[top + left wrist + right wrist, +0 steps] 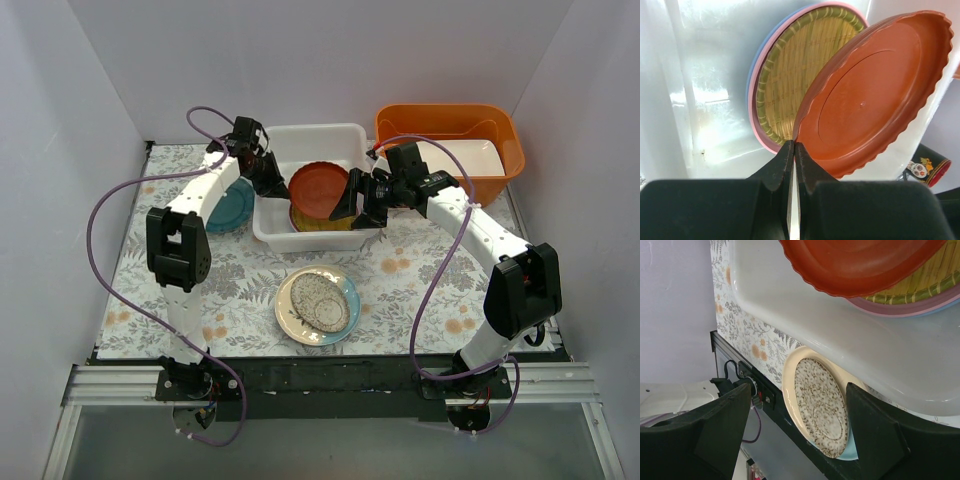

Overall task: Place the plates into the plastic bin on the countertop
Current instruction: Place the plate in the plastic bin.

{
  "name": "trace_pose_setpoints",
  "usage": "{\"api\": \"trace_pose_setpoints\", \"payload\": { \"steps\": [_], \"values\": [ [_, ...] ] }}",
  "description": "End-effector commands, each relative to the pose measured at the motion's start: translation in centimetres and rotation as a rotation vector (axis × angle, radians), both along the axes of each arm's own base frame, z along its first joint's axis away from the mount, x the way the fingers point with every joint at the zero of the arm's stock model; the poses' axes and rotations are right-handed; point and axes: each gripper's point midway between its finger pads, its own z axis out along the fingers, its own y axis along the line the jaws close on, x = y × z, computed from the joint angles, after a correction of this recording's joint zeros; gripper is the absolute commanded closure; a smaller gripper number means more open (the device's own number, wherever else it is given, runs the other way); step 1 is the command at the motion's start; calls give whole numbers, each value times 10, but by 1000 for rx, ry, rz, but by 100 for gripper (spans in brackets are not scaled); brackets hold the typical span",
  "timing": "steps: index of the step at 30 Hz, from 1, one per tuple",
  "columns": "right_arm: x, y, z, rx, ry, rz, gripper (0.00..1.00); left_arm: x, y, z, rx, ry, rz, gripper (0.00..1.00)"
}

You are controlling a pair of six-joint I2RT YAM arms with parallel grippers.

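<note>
1. teal plate (238, 208) flat on countertop (400, 270), just left of plastic bin (310, 129).
2. left gripper (793, 146) pinched tight on rim of red-brown plate (320, 186), which sits tilted in the bin over woven yellow plate (800, 75).
3. speckled plate (317, 305) flat on countertop, in front of bin.
4. right gripper (352, 203) jaws wide, holding nothing, at bin's front-right corner.

Bin: you'll find the plastic bin (312, 135) at the middle back of the countertop (130, 290).
Inside it: a stack of plates (322, 222), with the top plate (318, 186) tilted above them.
Right of bin: second tub (450, 118), just beside.
Left of bin: left plate (230, 208).
Before bin: front plate (317, 305) (near, not touching).
</note>
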Motion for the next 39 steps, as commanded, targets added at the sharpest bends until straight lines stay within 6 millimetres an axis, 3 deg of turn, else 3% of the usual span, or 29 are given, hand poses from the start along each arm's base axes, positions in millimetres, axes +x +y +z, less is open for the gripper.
{"api": "trace_pose_setpoints", "payload": {
  "steps": [1,18,39],
  "values": [
    [0,1,18,28,-68,8,17,-4,0,-4,33,4,-26,100],
    [-2,0,14,26,-62,7,17,-16,2,-35,113,62,-55,100],
    [-3,0,15,27,-67,10,17,-16,0,-50,151,93,-75,100]
  ]
}}
